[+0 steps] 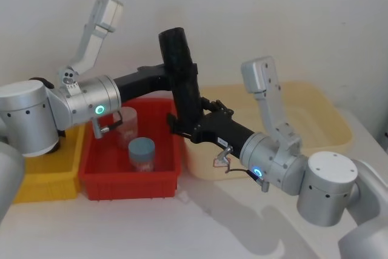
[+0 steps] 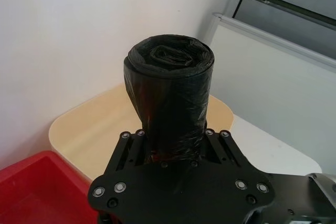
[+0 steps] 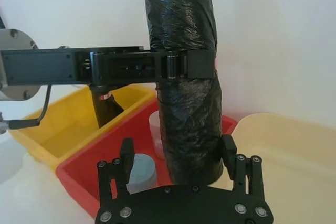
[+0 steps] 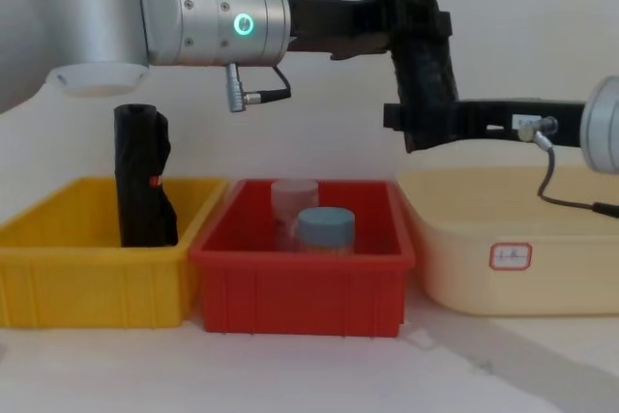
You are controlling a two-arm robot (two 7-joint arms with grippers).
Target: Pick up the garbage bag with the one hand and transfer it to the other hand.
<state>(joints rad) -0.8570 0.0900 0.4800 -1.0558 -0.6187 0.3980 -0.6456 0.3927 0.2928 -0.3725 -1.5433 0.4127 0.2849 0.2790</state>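
Stretched out level, the green-ringed arm's long black pincer squeezes the wrinkled black plastic bag roll, which stands nearly upright. The blue-ringed arm's black pincer sits open around the roll's bottom end.

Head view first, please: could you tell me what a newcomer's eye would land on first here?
The garbage bag stands out: a black roll held upright in mid-air over the neighbouring edges of the red bin and the cream tub, with the left gripper shut on its middle. The right gripper sits open around its lower end. A second black roll stands in the yellow bin.
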